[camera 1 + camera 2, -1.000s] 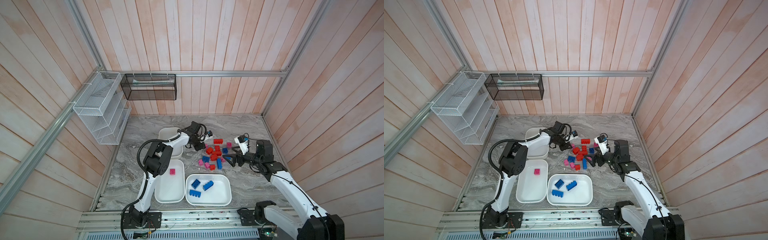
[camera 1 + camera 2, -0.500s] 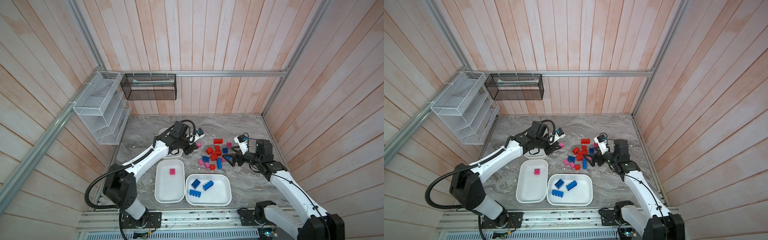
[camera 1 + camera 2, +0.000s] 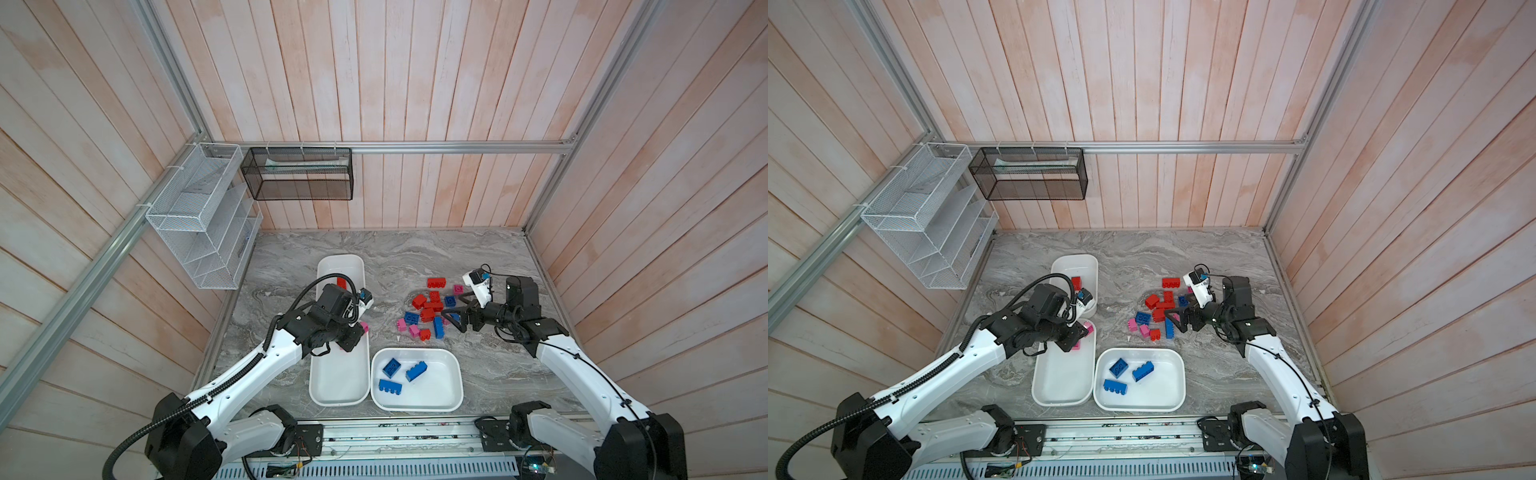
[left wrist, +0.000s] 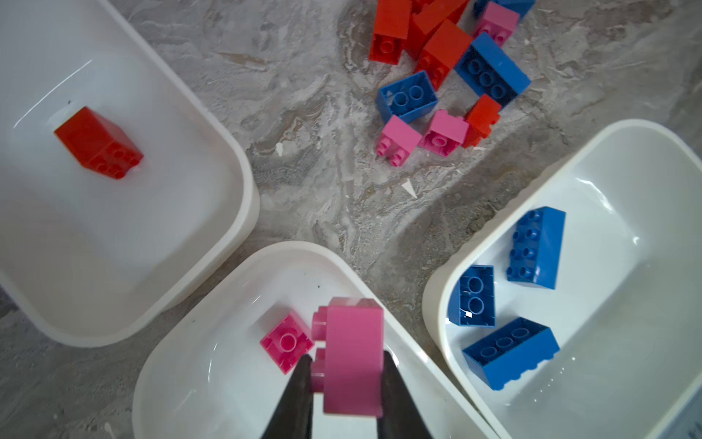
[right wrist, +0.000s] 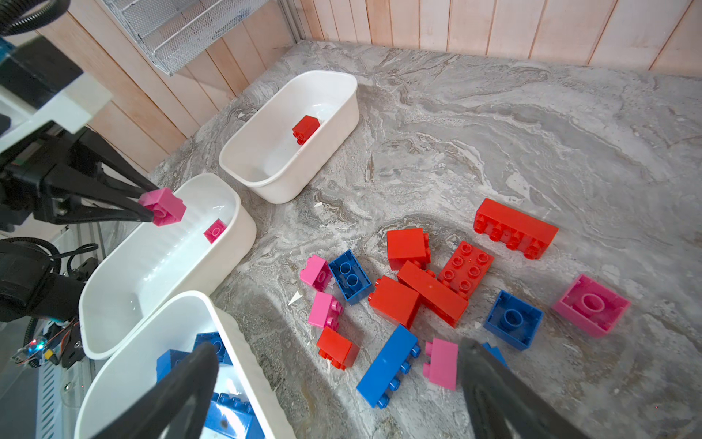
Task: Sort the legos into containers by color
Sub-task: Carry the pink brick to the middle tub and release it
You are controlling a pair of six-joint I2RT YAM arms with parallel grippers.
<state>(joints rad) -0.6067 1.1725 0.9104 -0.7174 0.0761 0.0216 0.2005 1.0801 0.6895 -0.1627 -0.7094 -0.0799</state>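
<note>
- A pink square brick (image 4: 353, 357) is pinched between the dark fingers (image 4: 294, 399) of the left gripper (image 4: 343, 395) and is held above the middle white tub (image 4: 182, 342)
- One darker pink brick (image 4: 287, 341) is seen lying inside that tub, just beside the held brick in the left wrist view
- A single red brick (image 4: 99, 143) is contained in the far tub (image 3: 328, 266), and three blue bricks (image 3: 401, 373) are contained in the near right tub (image 3: 451, 399)
- The right gripper (image 5: 338, 384) is held with its fingers (image 5: 490, 384) spread wide over the right edge of the loose pile (image 3: 428, 311); nothing is gripped
- The pile of red, blue and pink bricks is spread on the grey marbled tabletop (image 3: 415, 257), right of the tubs in both top views
- A white wire-mesh rack (image 3: 199, 216) and a black mesh basket (image 3: 299, 174) are hung on the wooden walls
</note>
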